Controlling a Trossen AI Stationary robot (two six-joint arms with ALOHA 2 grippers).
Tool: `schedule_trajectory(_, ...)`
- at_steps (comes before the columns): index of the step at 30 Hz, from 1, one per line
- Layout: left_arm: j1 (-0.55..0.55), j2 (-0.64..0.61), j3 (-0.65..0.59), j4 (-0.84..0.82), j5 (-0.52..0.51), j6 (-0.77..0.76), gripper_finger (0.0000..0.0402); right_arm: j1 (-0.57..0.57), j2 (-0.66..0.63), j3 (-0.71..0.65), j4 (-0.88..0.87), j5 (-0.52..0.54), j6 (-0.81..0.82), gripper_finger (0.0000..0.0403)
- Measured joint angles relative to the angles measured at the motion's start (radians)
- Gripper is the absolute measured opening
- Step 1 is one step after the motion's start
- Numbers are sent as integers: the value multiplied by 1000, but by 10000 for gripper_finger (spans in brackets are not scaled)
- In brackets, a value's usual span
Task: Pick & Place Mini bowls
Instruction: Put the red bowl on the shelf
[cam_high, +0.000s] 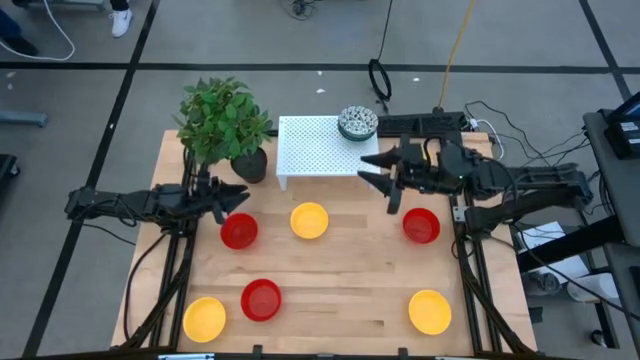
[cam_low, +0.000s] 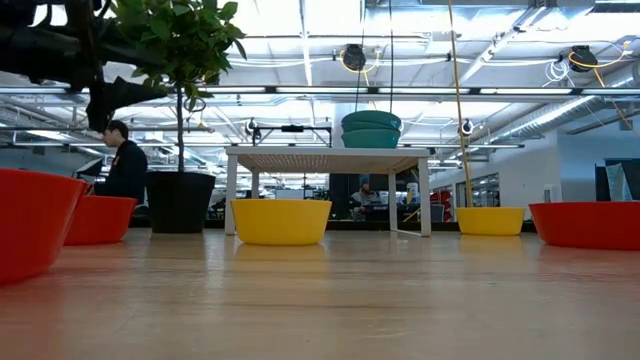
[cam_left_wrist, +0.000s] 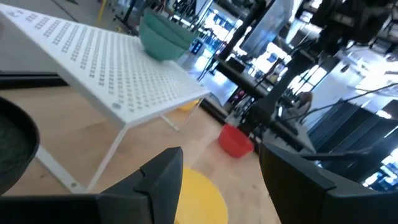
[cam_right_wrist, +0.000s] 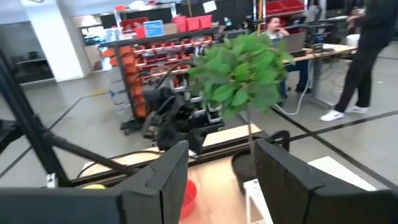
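Seven mini bowls sit on their bases on the wooden table: red ones (cam_high: 239, 231), (cam_high: 261, 299), (cam_high: 421, 225) and yellow ones (cam_high: 309, 220), (cam_high: 204, 318), (cam_high: 430, 311). A stack of patterned bowls (cam_high: 357, 123), teal outside (cam_low: 371, 128), stands on the far right corner of the white perforated rack (cam_high: 315, 150). My left gripper (cam_high: 238, 197) hovers open above the table, just far of a red bowl. My right gripper (cam_high: 368, 170) hovers open at the rack's right edge, near of the stack. Neither touches anything.
A potted plant in a black pot (cam_high: 248, 163) stands at the rack's left end, close to my left gripper. The rack's legs (cam_left_wrist: 59, 174) stand on the table. Cables and a black power strip (cam_high: 425, 122) lie along the far right edge. People show in the room beyond.
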Motion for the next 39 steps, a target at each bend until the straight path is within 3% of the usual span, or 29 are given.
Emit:
schedule_trajectory(3,0,2,0,33,59,11,216,25,5,0,-19,0,0,169)
schedule_trajectory(9,-30,89,0,305,342,31,216,57,10,-1,-63,1,1,168)
schedule_trajectory(15,-135,292,1,505,354,-20,216,60,10,-38,-60,33,0,167)
schedule_trajectory(22,-247,539,71,456,353,-111,216,60,10,-94,-56,59,87,167)
schedule_trajectory(25,-291,613,155,314,360,-111,216,60,9,-102,-52,57,102,167)
schedule_trajectory(28,-327,680,285,38,339,-111,216,60,10,-105,-52,56,102,167)
schedule_trajectory(34,-370,846,539,-538,179,-207,216,60,10,-105,-52,56,102,167)
schedule_trajectory(39,-373,983,587,-720,163,-357,216,60,10,-105,-53,55,101,167)
